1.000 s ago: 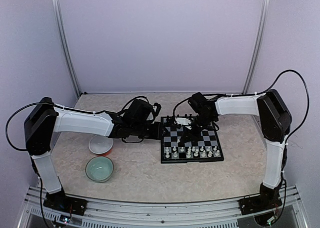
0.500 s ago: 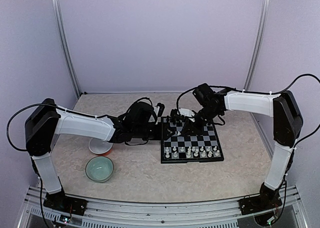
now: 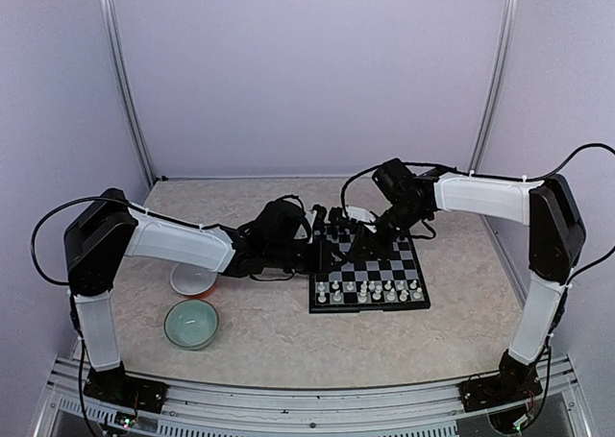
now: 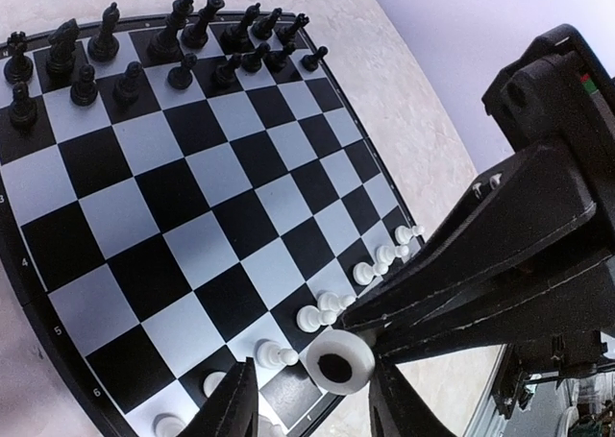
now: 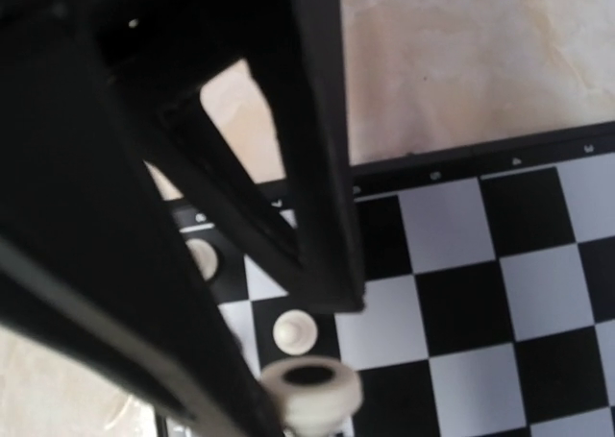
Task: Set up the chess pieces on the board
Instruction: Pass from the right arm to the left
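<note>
The small white plastic chess piece (image 4: 338, 362) is tilted off upright (its round hollow base faces the left wrist camera). The right claw (image 4: 361, 333) pinches it well above the black-and-white chequered board (image 4: 192, 197), higher than the white pawns (image 4: 317, 314). The left claw (image 4: 312, 413) is spread and holds nothing.

board (image 4: 154, 216): smooth plastic, slight sheen on black and white squares alike; thin black rim, same finish
black pieces (image 4: 128, 82): hard plastic, glossy, small highlights on the heads
white pieces (image 4: 272, 352): plastic, satin, creamy white
held piece (image 4: 338, 362): underside a matt white ring round a dark, dull core
table (image 3: 279, 336): pale, stone-patterned top, smooth, low sheen
arms (image 3: 178, 240): white shells of smooth, glossy plastic; joints and wrists matt black
green bowl (image 3: 169, 324): glossy, looks glazed or hard plastic, cannot tell which
white bowl (image 3: 183, 285): glossy, smooth
walls (image 3: 307, 72): flat lilac panels, matt
posts (image 3: 120, 82): silvery metal, smooth
rail (image 3: 317, 399): silvery metal, grooved
</note>
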